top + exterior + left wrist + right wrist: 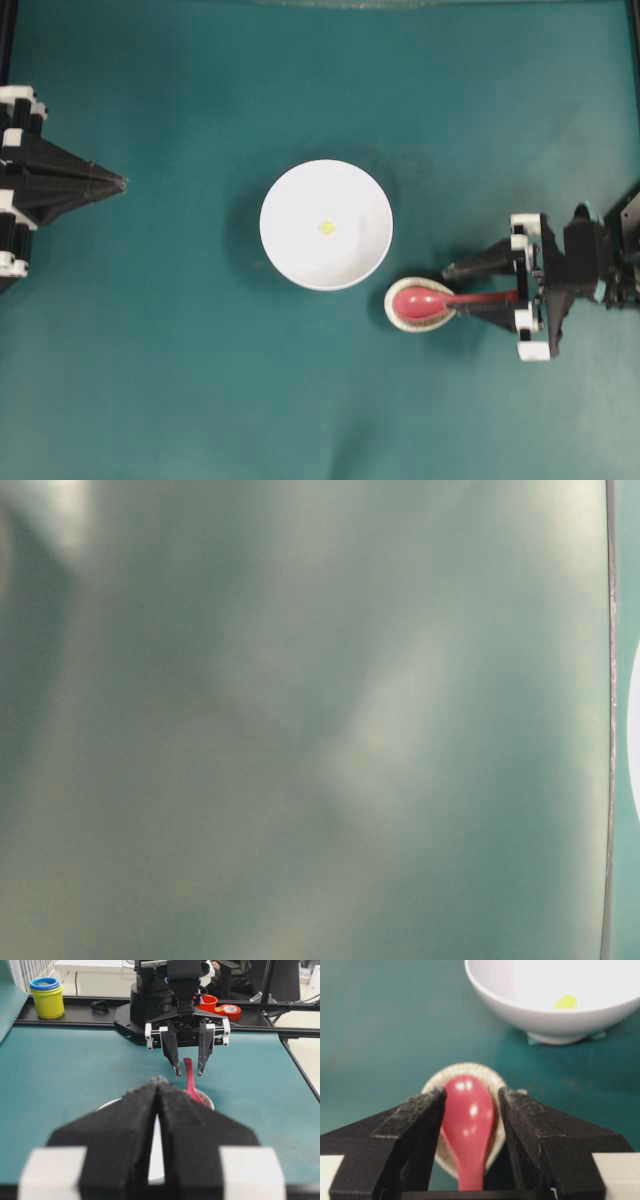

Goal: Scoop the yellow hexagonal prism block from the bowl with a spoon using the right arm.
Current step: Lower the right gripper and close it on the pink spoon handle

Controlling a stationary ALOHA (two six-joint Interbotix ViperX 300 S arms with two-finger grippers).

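I see my right gripper point(470, 1110) spread open astride the spoon point(466, 1125) on its rest point(398, 312); the teal mat point(150, 350) carries the bowl point(285, 250) at ten o'clock, yellow block point(326, 227) inside. Left gripper point(157, 1125) closed. Stacked cups point(46, 996) beyond.

Blurred pale grey-green surface point(300, 720) fills nearly whole view; soft lighter and darker patches across it, brightest patch near middle, darker teal shading toward upper left. No sharp detail anywhere on it.

Thin dark vertical line point(609, 720) runs top to bottom near right edge. Right of line: narrow teal strip point(627, 560). Within strip, at mid height, curved white shape point(635, 730) cut off by frame edge; too little showing to tell what it is.
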